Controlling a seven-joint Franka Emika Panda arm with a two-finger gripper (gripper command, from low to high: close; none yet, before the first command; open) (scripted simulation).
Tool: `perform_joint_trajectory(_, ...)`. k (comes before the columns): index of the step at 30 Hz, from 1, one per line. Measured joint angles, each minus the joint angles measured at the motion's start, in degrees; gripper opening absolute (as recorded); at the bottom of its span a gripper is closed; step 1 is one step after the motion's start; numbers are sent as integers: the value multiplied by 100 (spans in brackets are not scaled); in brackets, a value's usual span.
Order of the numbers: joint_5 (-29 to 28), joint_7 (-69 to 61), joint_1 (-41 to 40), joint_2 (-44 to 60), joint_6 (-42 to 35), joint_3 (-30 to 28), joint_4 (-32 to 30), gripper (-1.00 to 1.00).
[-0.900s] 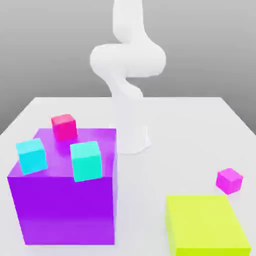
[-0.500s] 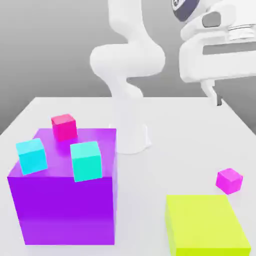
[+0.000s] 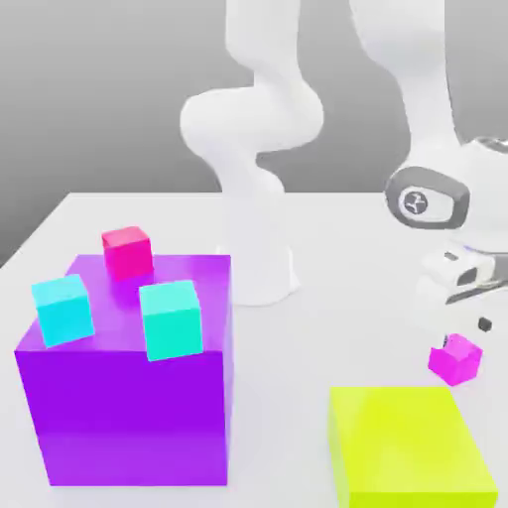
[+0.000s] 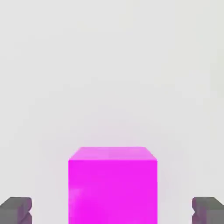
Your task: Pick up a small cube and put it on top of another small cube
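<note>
The gripper (image 4: 112, 210) hangs right above the small magenta cube (image 3: 455, 358), which sits on the white table (image 3: 337, 317) near the exterior view's right edge, just behind the yellow block (image 3: 407, 446). Its jaws stand spread wide, one dark fingertip (image 4: 16, 209) to each side, the cube squarely between them, untouched.

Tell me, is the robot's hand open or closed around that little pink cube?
Open. In the hand view the hand has a fingertip on each side of the magenta cube, with clear gaps between.
</note>
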Motion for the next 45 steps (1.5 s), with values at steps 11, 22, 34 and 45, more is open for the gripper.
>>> perform_joint_trajectory(11, 362, -270, -167, -284, -192, 252, -76, -100)
perform_joint_trajectory(22, 1731, -3079, -1580, -2641, -2345, -431, -120, -100)
perform_joint_trajectory(34, 1157, -5659, -3434, -5073, -4993, -2630, 118, -100)
perform_joint_trajectory(45, 790, -6396, -4104, -5455, -4781, -3416, -473, 100)
